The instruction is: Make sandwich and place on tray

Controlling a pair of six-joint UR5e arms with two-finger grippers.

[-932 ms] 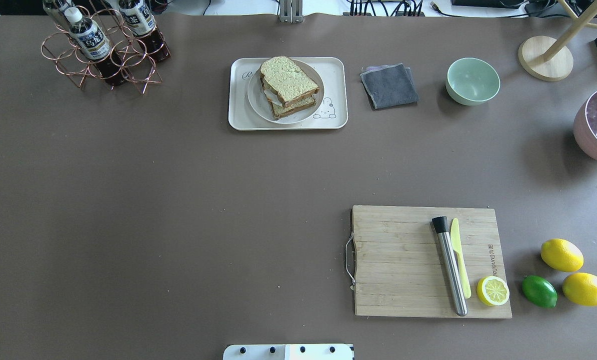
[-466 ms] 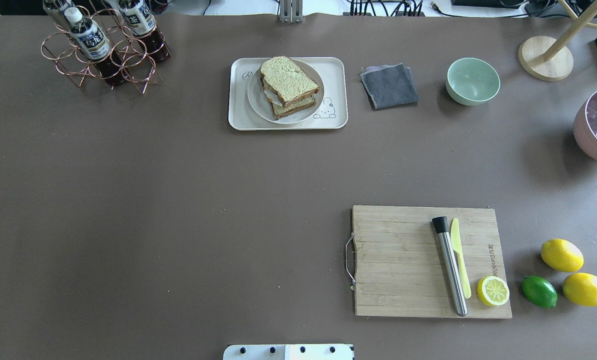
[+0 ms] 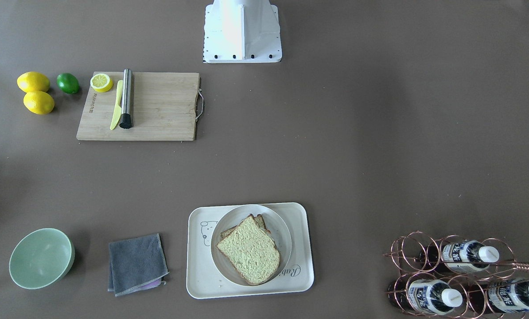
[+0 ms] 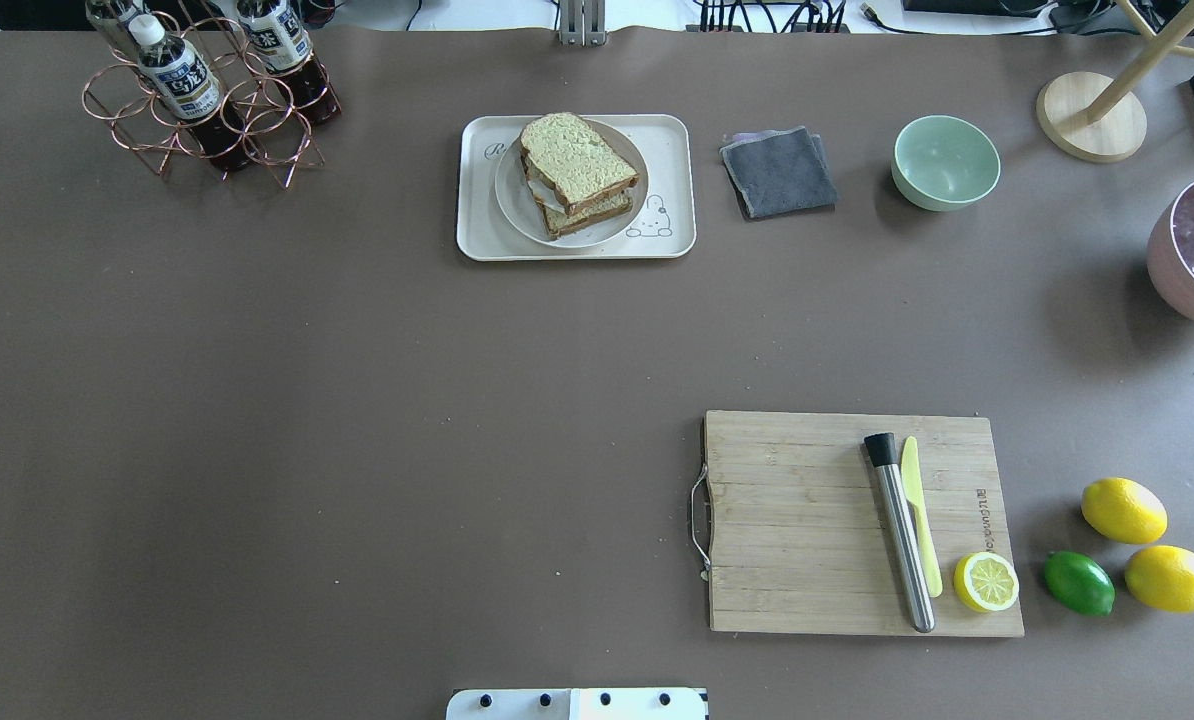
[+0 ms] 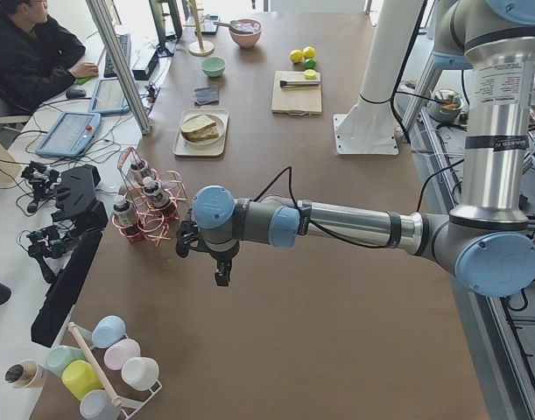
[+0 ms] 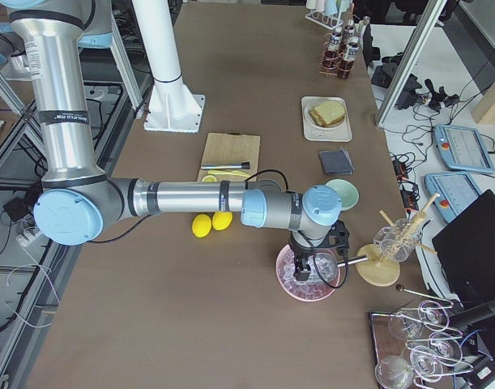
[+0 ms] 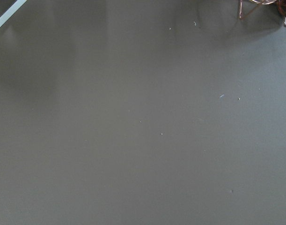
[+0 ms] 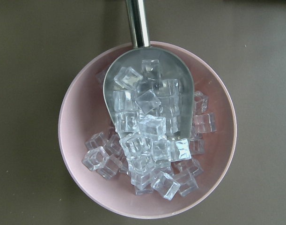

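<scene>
Frankly cannot tell the opening of the left jaws or the right jaws from side views alone; both holding nothing, parked out past nine and three o'clock. Seemingly finished: assembled sandwich (image 4: 577, 170) of porous greenish-tan bread with dark crusts, white egg (image 4: 544, 196) peeking between, resting on glossy round white plate (image 4: 517, 215) inside smooth cream rounded-corner plastic tray (image 4: 477, 240) at twelve o'clock on matte brown worktop (image 4: 357, 400). Seemingly no step left.
</scene>
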